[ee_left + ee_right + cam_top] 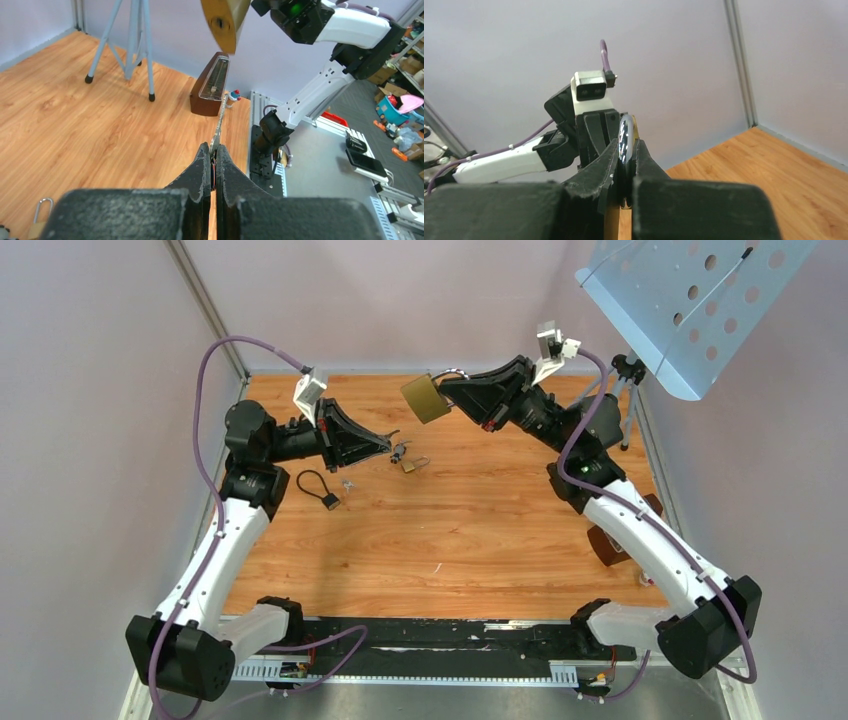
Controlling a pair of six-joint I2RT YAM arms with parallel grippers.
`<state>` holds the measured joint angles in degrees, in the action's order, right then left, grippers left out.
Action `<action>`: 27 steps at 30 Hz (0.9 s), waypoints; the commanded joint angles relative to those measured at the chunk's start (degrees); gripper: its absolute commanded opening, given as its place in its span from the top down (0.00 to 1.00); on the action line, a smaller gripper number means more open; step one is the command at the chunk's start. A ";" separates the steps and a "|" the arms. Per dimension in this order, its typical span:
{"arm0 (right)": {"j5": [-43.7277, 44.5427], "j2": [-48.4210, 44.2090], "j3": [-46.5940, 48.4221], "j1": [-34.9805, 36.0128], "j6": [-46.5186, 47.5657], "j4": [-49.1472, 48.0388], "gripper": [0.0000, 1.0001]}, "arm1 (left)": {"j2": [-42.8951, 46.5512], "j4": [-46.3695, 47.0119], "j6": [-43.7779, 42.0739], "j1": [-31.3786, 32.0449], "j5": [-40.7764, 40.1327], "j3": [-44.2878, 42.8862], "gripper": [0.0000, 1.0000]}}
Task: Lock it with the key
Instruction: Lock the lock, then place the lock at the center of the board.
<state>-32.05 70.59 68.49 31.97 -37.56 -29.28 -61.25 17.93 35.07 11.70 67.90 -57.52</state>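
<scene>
My right gripper point(447, 392) is shut on a large brass padlock point(425, 398) and holds it in the air above the far middle of the table. In the right wrist view my gripper point(627, 145) pinches its chrome shackle point(626, 132). My left gripper point(392, 443) is shut on a silver key. In the left wrist view that gripper point(212, 147) holds the key point(219, 122) with its blade pointing forward. The padlock point(226, 22) hangs above and ahead of the blade tip, keyhole facing the camera. The key and padlock are apart.
A small brass padlock point(412, 465), a black cable lock point(318, 488) and loose keys point(348, 483) lie on the wooden table near the left gripper. A brown metronome point(210, 82) stands at the right edge. A tripod point(628, 380) holds a perforated metal plate point(690, 300) at the back right.
</scene>
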 commanded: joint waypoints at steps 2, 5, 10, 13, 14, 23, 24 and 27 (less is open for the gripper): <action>10.02 -3.50 1.19 -1.29 2.07 0.25 1.00 | -0.41 -9.61 -7.29 -0.54 -3.76 -1.80 1.00; 16.15 -3.17 1.56 -2.01 3.44 9.62 1.00 | -2.83 -12.81 -7.48 -0.26 -8.63 -0.48 1.00; 22.77 -1.34 -1.90 -5.07 2.75 22.55 1.00 | -9.24 -9.21 -7.51 6.25 -22.56 5.71 1.00; 22.62 -0.85 -6.21 -7.85 0.05 26.65 1.00 | -14.45 -7.74 -11.70 12.42 -27.64 6.69 1.00; 22.49 -0.99 -8.06 -8.87 -1.23 27.37 1.00 | -17.04 -7.43 -13.06 13.15 -27.90 6.95 1.00; 14.47 5.01 -16.19 -14.17 -7.26 27.04 1.00 | -28.27 -4.42 -20.64 19.71 -31.68 9.82 1.00; 12.71 6.52 -16.27 -14.25 -8.11 26.50 1.00 | -29.21 -6.32 -21.22 20.22 -32.13 8.92 1.00; 8.32 11.13 -16.57 -14.30 -9.47 23.68 1.00 | -33.89 -8.08 -22.69 23.14 -33.58 7.41 1.00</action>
<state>-15.20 78.76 50.41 17.63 -42.11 5.04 -90.98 10.04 17.45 31.57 37.30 -47.51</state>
